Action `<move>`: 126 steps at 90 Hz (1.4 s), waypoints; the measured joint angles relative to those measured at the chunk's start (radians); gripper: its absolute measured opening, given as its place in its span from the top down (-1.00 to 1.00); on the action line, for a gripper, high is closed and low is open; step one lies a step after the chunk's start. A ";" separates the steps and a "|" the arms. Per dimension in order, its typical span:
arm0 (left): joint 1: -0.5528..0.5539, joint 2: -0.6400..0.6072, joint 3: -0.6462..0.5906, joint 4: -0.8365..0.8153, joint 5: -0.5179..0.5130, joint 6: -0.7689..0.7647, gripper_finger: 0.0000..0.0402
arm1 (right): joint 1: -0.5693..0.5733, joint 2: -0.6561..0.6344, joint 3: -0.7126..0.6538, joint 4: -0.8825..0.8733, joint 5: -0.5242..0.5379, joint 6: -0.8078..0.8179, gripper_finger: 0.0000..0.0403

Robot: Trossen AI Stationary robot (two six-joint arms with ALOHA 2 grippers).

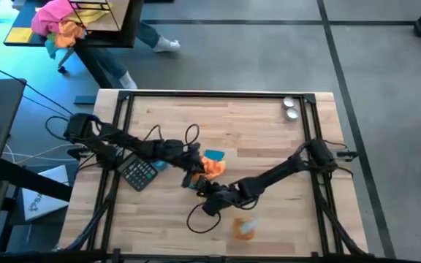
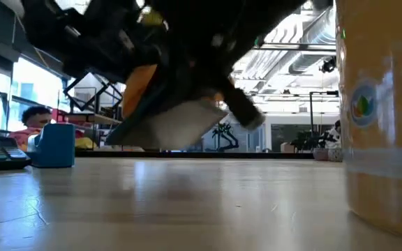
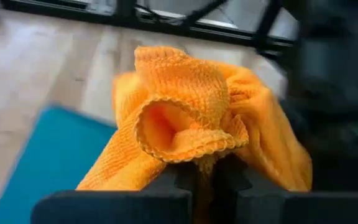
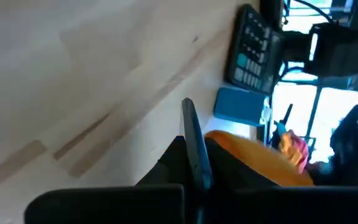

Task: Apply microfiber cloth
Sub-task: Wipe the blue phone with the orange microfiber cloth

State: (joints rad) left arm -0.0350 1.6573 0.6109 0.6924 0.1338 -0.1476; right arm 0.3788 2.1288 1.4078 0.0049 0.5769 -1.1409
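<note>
The microfiber cloth (image 3: 185, 112), bright orange and bunched, hangs at the table's middle with my left gripper (image 1: 198, 166) shut on it. Right beside it, toward the near edge, my right gripper (image 1: 200, 188) is shut on a thin flat teal-blue panel (image 2: 187, 122). The panel is tilted and clear of the table. In the low view the cloth (image 2: 142, 87) shows just behind the panel, and in the right wrist view the cloth (image 4: 253, 155) lies against the panel's one face. A blue block (image 1: 214, 155) sits on the table left of the cloth. My left gripper pinches a bunched fold of the cloth (image 3: 194, 155) between its two fingers, several layers together. The cloth puffs out past the fingertips, lifted clear of the table. My right gripper pinches the panel across its thin edge (image 4: 194, 158), one finger on each face. The panel stands out past the fingers, tilted and clear of the table.
A calculator (image 1: 139, 173) lies left of the cloth under the left arm. A spray bottle with orange liquid (image 1: 243, 229) stands near the front edge, close to the low camera. Two small silver round things (image 1: 291, 108) sit at the far right. Cables loop around the centre.
</note>
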 joint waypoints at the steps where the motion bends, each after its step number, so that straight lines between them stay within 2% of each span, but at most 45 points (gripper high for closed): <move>1: 0.002 0.005 0.002 0.000 -0.011 0.001 1.00 | -0.002 0.005 0.000 0.012 -0.003 -0.009 1.00; 13: 0.038 0.043 0.004 -0.042 -0.076 0.033 1.00 | -0.021 0.046 0.000 0.127 -0.029 -0.087 1.00; 28: 0.085 0.037 0.002 -0.179 -0.037 0.053 1.00 | -0.055 0.091 0.001 0.219 -0.086 -0.079 1.00; 42: 0.116 -0.007 0.004 -0.339 0.005 0.109 1.00 | -0.066 0.113 0.007 0.210 -0.122 -0.008 1.00; 51: 0.137 -0.052 0.004 -0.452 -0.003 0.171 1.00 | -0.062 0.113 0.009 0.200 -0.140 0.008 1.00; 56: 0.154 -0.077 0.002 -0.496 -0.061 0.214 1.00 | -0.056 0.113 0.009 0.193 -0.133 0.008 1.00; 68: 0.204 -0.125 -0.009 -0.527 -0.287 0.239 1.00 | -0.041 0.110 0.010 0.166 -0.131 0.006 1.00; 79: 0.217 -0.158 -0.007 -0.616 -0.368 0.236 1.00 | -0.022 0.113 0.006 0.108 -0.068 0.015 1.00; 86: 0.213 -0.170 -0.032 -0.670 -0.386 0.198 1.00 | -0.013 0.111 0.006 0.075 -0.031 0.035 1.00; 93: 0.189 -0.175 -0.083 -0.624 -0.367 0.149 1.00 | -0.009 0.111 0.006 0.069 -0.032 0.069 1.00; 104: 0.119 -0.177 -0.151 -0.458 -0.306 0.069 1.00 | -0.005 0.111 0.006 0.069 -0.025 0.083 1.00; 114: 0.014 -0.166 -0.176 -0.296 -0.227 0.032 1.00 | -0.003 0.112 0.005 0.063 -0.006 0.099 1.00; 119: -0.033 -0.166 -0.172 -0.277 -0.190 0.027 1.00 | -0.009 0.113 0.005 0.062 0.010 0.102 1.00; 126: -0.094 -0.165 -0.169 -0.276 -0.192 -0.013 1.00 | -0.012 0.114 0.004 0.062 0.035 0.092 1.00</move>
State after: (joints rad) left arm -0.1285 1.4921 0.4423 0.4165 -0.0582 -0.1605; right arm 0.3668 2.2432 1.4117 0.0666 0.6115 -1.0486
